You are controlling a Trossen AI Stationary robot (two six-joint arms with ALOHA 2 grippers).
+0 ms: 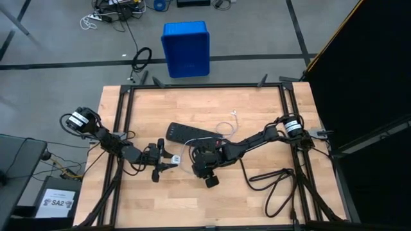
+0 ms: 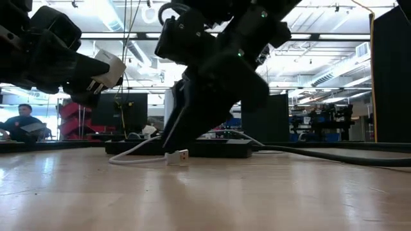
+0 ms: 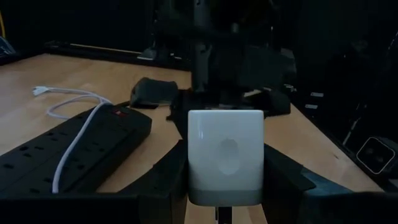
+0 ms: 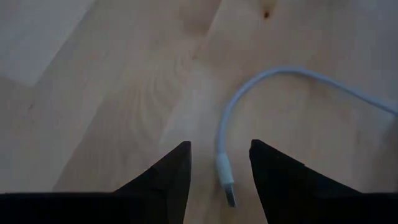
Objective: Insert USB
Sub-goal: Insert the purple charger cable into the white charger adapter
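The USB is a thin white cable [image 1: 221, 126] lying over the black power strip [image 1: 189, 133], with one plug end [image 4: 227, 186] flat on the wood. My right gripper [image 4: 220, 144] points down at the table and is open; its two fingers stand on either side of that plug [image 2: 178, 156], and a gap shows on both sides. My left gripper [image 1: 164, 160] is left of it, above the table, shut on a white charger block [image 3: 225, 155]. The cable's other plug [image 1: 236, 114] lies beyond the strip. My left gripper pinches the white charger block between its two fingers, on two opposite side faces [image 3: 194, 168]. The fingers lie about level and come from the table's left. The block [image 2: 109, 69] is lifted clear of the table, its face with the oval mark turned toward the wrist camera.
The power strip's thick black cord [image 1: 276, 183] loops over the table's right near part. A blue bin [image 1: 186, 48] stands on the floor beyond the far edge. A person [image 2: 22, 122] sits far behind the table. Bare wood lies along the near edge.
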